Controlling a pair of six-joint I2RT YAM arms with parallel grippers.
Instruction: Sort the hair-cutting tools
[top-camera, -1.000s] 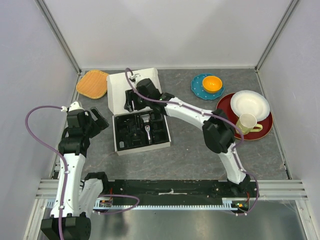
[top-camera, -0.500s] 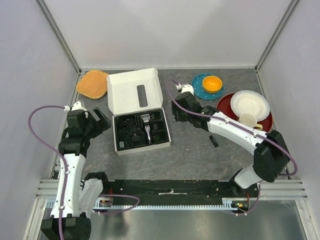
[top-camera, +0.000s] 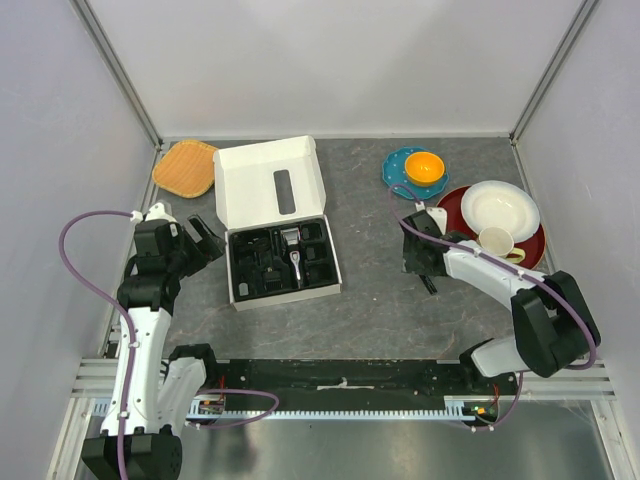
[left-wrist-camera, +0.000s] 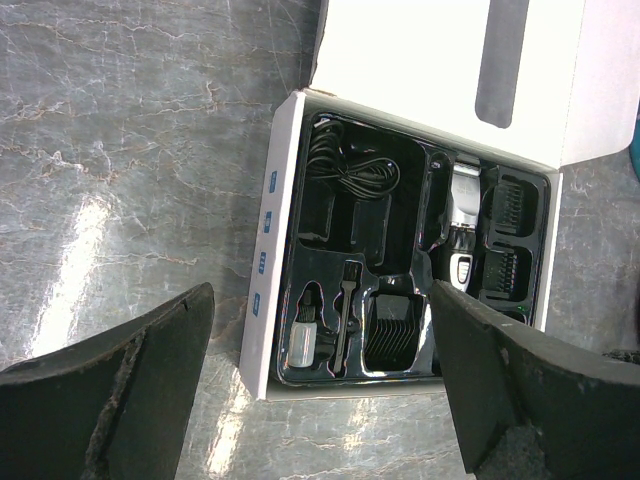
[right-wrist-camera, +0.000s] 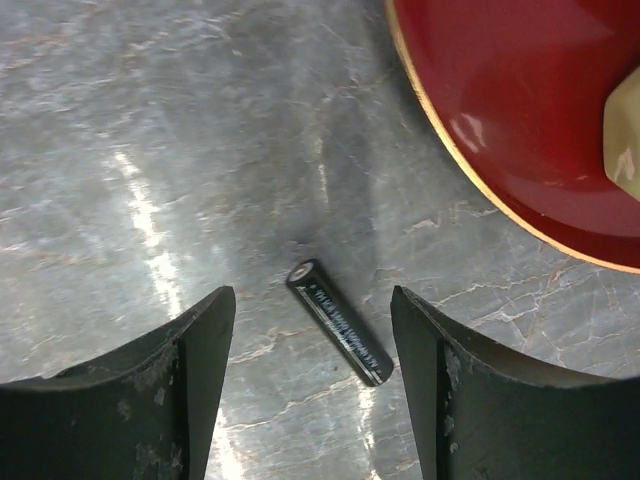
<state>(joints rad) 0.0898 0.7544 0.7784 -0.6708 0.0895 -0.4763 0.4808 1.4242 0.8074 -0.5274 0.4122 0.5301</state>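
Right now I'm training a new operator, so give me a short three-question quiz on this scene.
1. True or false: the right gripper is open, with the black cylinder untouched between its fingers.
2. Fill in: the cylinder lies on the table beside the ___ plate.
3. Where is the clipper? A in the black tray; B on the table; C in the right gripper.
Key: 1 true; 2 red; 3 A.
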